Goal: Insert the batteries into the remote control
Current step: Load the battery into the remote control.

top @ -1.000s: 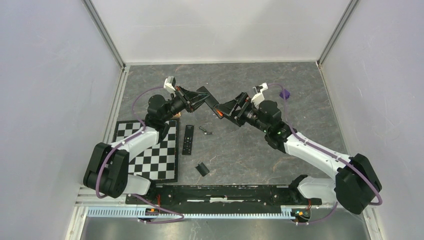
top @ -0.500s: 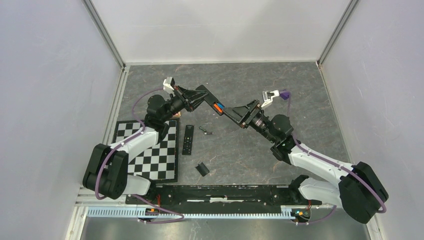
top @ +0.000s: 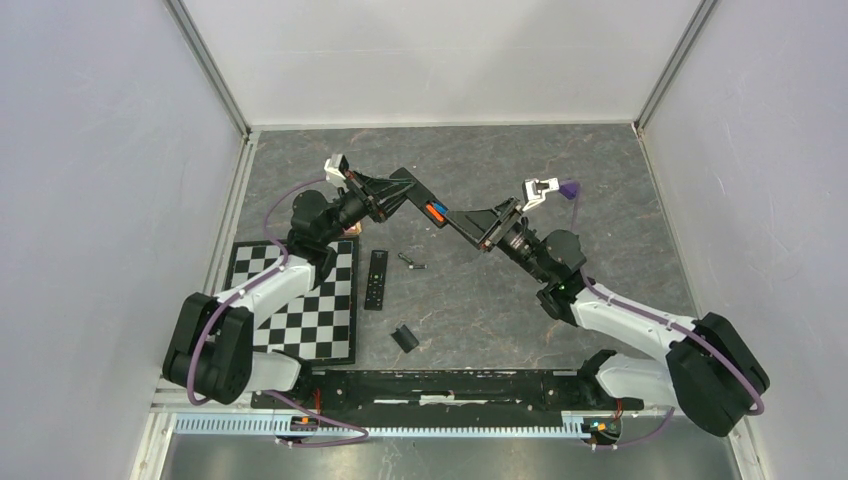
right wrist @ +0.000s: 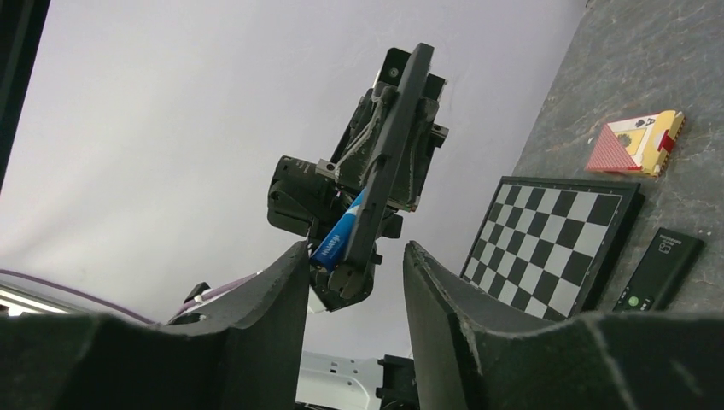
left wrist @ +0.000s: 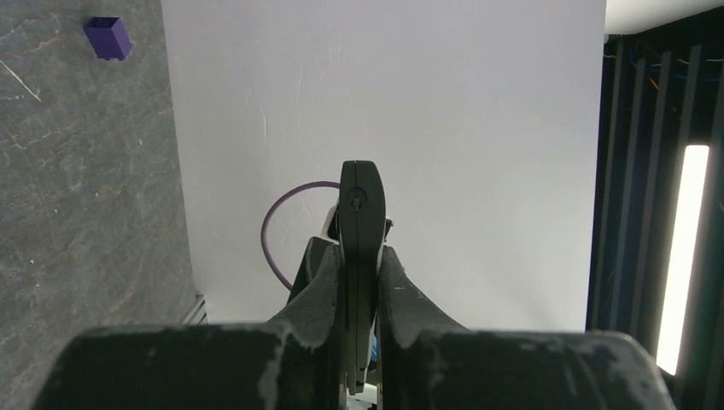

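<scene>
My left gripper (top: 393, 192) is shut on the black remote control (top: 420, 200) and holds it up in the air, slanting toward the right arm. An orange battery (top: 431, 209) and a blue battery (top: 440, 216) sit in its open bay. In the left wrist view the remote (left wrist: 362, 213) stands edge-on between my fingers (left wrist: 323, 282). My right gripper (top: 462, 222) is open and empty just off the remote's free end. In the right wrist view the remote (right wrist: 393, 137) and the blue battery (right wrist: 339, 232) show beyond my open gripper (right wrist: 356, 252).
A twin black remote (top: 375, 278) lies on the table beside the checkerboard (top: 300, 310), also in the right wrist view (right wrist: 659, 269). A small black cover (top: 403, 338) lies nearer the bases. A small dark part (top: 411, 263), a card box (right wrist: 636, 141) and a purple block (top: 569, 188) lie around.
My right gripper, which was wide open by the remote's free end, is now closing. The orange battery sits in the bay. The left arm has barely moved.
</scene>
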